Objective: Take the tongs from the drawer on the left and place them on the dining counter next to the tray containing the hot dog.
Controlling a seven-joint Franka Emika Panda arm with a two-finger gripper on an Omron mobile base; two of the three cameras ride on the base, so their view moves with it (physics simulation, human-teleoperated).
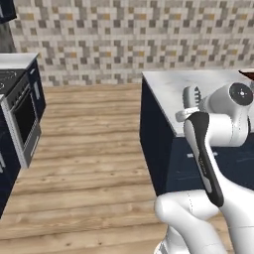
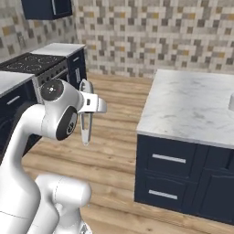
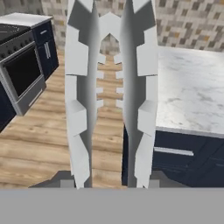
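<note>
My gripper (image 3: 110, 183) is shut on the tongs (image 3: 83, 87), whose two long grey toothed arms run up the hand view side by side. In the right base view the tongs (image 2: 86, 125) hang upright from the gripper (image 2: 87, 103), over the wooden floor left of the dining counter (image 2: 192, 105). In the left base view the tongs (image 1: 191, 96) stick up at the gripper (image 1: 186, 113), in front of the dining counter (image 1: 166, 84). A sliver of the reddish-brown tray (image 1: 248, 75) shows at that view's right edge. The hot dog is out of view. Which drawer held the tongs I cannot tell.
Shut navy drawer fronts with silver bar handles (image 2: 169, 158) line the island's near side. A stove with an oven (image 1: 22, 116) stands at the left beside navy cabinets (image 2: 75, 66). Open wooden floor (image 1: 89, 149) lies between stove and island. A tiled wall closes the back.
</note>
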